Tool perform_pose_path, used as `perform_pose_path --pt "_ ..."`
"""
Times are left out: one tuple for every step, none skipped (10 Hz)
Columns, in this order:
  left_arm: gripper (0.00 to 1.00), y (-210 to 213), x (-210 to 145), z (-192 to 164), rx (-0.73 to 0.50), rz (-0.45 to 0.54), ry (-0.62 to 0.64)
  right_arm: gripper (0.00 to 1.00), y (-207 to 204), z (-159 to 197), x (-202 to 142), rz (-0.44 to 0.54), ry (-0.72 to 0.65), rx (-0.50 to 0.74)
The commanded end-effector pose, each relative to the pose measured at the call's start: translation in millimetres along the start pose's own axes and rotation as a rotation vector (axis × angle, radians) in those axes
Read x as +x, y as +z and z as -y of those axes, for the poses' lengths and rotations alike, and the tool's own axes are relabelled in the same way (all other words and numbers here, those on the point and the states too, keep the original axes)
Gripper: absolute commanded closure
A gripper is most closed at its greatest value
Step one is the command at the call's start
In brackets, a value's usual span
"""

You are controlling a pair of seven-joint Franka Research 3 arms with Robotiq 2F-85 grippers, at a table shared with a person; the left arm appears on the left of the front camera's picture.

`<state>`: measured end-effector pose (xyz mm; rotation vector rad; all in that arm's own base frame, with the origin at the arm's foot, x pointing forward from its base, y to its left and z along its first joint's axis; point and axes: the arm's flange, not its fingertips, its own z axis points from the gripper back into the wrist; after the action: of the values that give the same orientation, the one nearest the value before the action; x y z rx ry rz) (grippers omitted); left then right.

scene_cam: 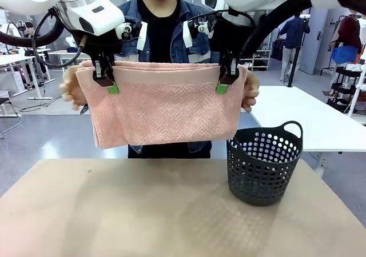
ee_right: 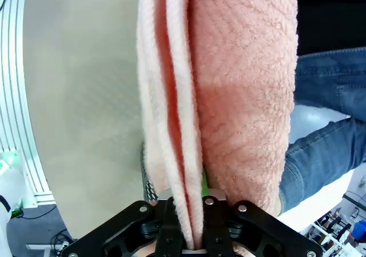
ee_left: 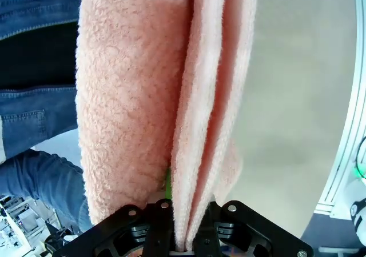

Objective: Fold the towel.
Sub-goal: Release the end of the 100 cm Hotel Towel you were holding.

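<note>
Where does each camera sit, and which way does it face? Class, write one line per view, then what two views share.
Front view: on the robot's side, facing across the table at a person; left gripper and right gripper pinch the top of the towel.
Left wrist view: on the left wrist, facing down along the left gripper, shut on towel folds.
Right wrist view: on the right wrist, facing down likewise, right gripper shut on the folds.
Shared: both wrist views show towel, table and person.
</note>
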<state>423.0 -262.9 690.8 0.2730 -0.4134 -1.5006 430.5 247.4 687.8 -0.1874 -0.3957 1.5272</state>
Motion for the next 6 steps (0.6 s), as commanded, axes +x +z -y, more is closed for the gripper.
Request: perform_pose_path --pt "1.0 2.1 -0.7 -0.5 0.003 0.0 0.001 1.0 2.8 0.3 -2.1 0.002 -0.004 -0.007" --pt "1.0 2.1 -0.7 -0.5 0.003 0.0 0.001 1.0 2.8 0.3 -2.1 0.002 -0.004 -0.007" --pt "1.0 2.1 -0.7 -0.5 0.003 0.0 0.001 1.0 2.8 0.3 -2.1 0.002 -0.004 -0.007" --pt "1.0 2.1 -0.7 -0.5 0.003 0.0 0.001 1.0 2.8 0.3 -2.1 0.002 -0.004 -0.007" --pt "1.0 2.1 -0.7 -0.5 0.003 0.0 0.001 1.0 2.8 0.3 -2.1 0.002 -0.004 -0.007" --pt "1.0 2.1 -0.7 -0.5 0.003 0.0 0.001 1.0 2.8 0.3 -2.1 0.002 -0.004 -0.007"
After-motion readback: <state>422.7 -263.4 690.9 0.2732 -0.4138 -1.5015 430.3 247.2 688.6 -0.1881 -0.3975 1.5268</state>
